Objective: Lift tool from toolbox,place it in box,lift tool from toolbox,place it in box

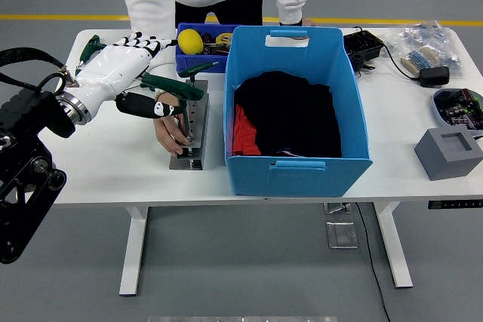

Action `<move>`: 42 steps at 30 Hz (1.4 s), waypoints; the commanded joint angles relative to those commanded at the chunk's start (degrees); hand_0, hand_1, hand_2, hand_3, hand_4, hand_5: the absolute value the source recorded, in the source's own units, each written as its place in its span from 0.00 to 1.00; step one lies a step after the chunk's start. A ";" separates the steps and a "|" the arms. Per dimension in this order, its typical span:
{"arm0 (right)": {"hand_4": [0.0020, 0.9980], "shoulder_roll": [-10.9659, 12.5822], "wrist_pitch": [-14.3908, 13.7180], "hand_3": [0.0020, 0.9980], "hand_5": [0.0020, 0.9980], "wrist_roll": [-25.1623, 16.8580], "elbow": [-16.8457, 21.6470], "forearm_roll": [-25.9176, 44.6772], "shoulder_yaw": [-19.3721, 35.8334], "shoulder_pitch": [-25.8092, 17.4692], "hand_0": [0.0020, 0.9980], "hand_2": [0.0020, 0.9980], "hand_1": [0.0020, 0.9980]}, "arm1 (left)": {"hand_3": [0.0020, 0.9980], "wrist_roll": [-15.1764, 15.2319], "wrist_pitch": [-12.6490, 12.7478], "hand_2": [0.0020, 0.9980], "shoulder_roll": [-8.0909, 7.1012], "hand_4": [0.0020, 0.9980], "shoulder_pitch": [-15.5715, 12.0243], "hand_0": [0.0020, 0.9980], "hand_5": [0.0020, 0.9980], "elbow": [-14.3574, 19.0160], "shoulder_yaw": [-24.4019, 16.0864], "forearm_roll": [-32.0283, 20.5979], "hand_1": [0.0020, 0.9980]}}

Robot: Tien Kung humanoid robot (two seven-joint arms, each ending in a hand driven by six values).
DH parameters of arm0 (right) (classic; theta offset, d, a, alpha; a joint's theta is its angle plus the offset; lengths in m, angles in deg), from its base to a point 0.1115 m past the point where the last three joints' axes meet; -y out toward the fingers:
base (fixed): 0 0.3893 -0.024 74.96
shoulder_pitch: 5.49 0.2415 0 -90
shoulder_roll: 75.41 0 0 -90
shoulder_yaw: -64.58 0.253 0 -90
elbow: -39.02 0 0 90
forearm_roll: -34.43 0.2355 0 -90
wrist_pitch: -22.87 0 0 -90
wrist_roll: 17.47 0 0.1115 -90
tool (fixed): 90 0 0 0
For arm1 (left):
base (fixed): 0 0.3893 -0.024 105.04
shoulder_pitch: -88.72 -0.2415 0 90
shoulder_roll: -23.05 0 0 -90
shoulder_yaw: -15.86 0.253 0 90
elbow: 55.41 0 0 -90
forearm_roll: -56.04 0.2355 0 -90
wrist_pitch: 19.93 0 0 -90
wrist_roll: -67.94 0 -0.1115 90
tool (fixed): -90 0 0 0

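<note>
A green T-handle tool (178, 87) stands in the grey metal tool rack (192, 132), with a second green handle (198, 69) behind it. My left hand (153, 73) is at the near tool's left end, white fingers (142, 41) spread above it and black thumb (145, 105) below; it is open and not closed on the handle. A person's hand (169, 134) presses on the rack's base. The big blue box (298, 165), holding dark and red cloth, stands just right of the rack. My right hand is out of view.
A small blue bin (186, 56) with a yellow object sits behind the rack. A loose green T-handle (90, 45) shows at the far left. A grey block (448, 153), a dish of parts (459, 106) and cables (392, 54) lie on the right.
</note>
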State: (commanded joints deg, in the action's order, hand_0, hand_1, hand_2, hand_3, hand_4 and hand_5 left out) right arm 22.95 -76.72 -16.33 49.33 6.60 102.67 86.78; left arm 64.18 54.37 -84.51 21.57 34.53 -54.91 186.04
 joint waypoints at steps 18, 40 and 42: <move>0.89 0.19 -0.31 0.62 0.67 -0.02 0.00 1.31 -1.32 0.09 0.73 0.77 0.71 | 0.85 0.52 1.39 0.82 -0.72 1.00 9.70 0.84 0.51 -13.26 9.04 0.00 0.78; 0.88 0.30 -0.72 0.62 0.67 0.05 0.00 1.49 -1.56 0.04 0.73 0.77 0.70 | 0.59 -2.13 2.19 0.44 -0.75 1.00 12.33 0.41 0.66 -15.95 14.42 -1.35 0.39; 0.88 0.32 -0.76 0.62 0.67 0.04 0.00 1.52 -1.62 0.07 0.73 0.77 0.70 | 0.59 -2.38 1.88 0.44 -0.74 1.00 12.46 0.41 0.66 -16.41 14.78 -1.15 0.39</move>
State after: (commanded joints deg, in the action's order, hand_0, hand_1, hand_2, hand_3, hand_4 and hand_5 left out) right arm 23.27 -77.49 -16.29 49.33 8.12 101.05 86.85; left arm 61.80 56.25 -85.26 34.03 18.11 -40.13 184.89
